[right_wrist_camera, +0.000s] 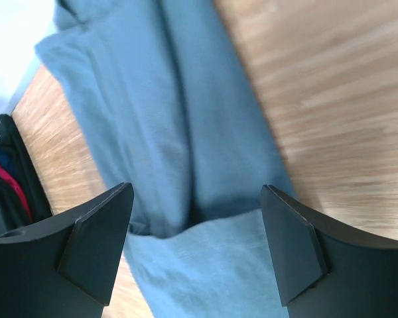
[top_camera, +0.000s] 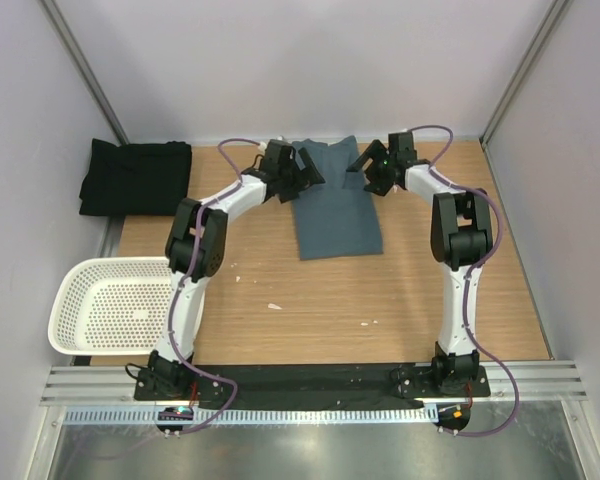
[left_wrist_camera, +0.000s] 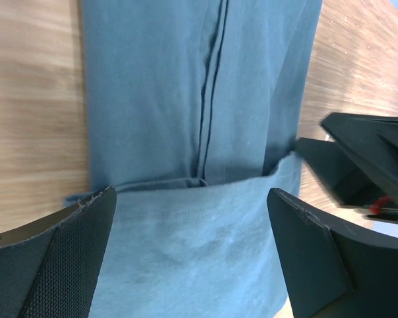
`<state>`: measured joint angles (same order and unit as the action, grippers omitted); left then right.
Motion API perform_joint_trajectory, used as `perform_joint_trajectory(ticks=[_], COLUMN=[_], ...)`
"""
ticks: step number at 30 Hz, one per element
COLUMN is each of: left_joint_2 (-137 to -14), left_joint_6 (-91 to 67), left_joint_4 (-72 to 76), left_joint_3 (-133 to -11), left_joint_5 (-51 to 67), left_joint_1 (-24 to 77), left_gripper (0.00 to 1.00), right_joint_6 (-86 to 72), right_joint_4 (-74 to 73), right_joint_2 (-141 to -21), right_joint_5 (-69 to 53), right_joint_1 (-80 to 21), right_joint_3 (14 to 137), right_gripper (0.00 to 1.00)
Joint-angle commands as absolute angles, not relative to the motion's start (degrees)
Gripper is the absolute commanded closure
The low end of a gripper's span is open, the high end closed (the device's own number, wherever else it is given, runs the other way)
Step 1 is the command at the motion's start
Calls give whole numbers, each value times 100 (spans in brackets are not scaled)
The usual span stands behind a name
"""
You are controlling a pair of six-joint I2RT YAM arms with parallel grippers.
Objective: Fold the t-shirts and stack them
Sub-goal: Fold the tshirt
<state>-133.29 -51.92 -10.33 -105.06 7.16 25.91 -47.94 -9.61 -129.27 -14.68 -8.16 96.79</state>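
No readable text, label, brand or number shows anywhere.

I work in a lab test cell, not a home. Plain pale walls (top_camera: 300,60) box me in on the left, far and right sides, joined by bare metal posts (top_camera: 88,75). My table (top_camera: 280,330) is a plain wooden board. At its near edge my two arms (top_camera: 195,245) are bolted to a black plate (top_camera: 310,378) on aluminium rails (top_camera: 540,378), with purple cables (top_camera: 235,148) looping along them.
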Motion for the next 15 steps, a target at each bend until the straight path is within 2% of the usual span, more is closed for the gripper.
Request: perform_joint_trajectory(ticks=[1, 4, 7, 9, 13, 15], left_joint_2=[-13017, -12666, -12096, -11587, -10944, -10558], left_joint_6=[-4590, -4072, -3771, -3858, -4314, -4752], left_joint_4=[-1134, -1413, -1643, -1844, -2433, -2452], left_joint_3=[-10932, -11249, -11277, -10795, -9784, -8909], left_joint_5=[799, 800, 765, 704, 571, 597], left_joint_1=[2382, 2320, 2329, 2347, 2417, 2522], left_gripper=[4, 3, 3, 3, 4, 6], right_joint_6=[-4114, -3614, -3113, -2893, -2628, -2654], right_joint_4=[-1457, -1958, -2371, -2644, -3014, -3067], right_joint_2=[-12428, -12121, -11655, -11323, -10743, -10539], right_joint_5=[-1493, -1494, -1354, -1231, -879, -765], right_joint_1=[-844, -844, -844, -844, -844, -844], right_joint_3=[10387, 10801, 10540, 10276, 8952, 8501], right_gripper=[17, 15, 14, 14, 15, 14])
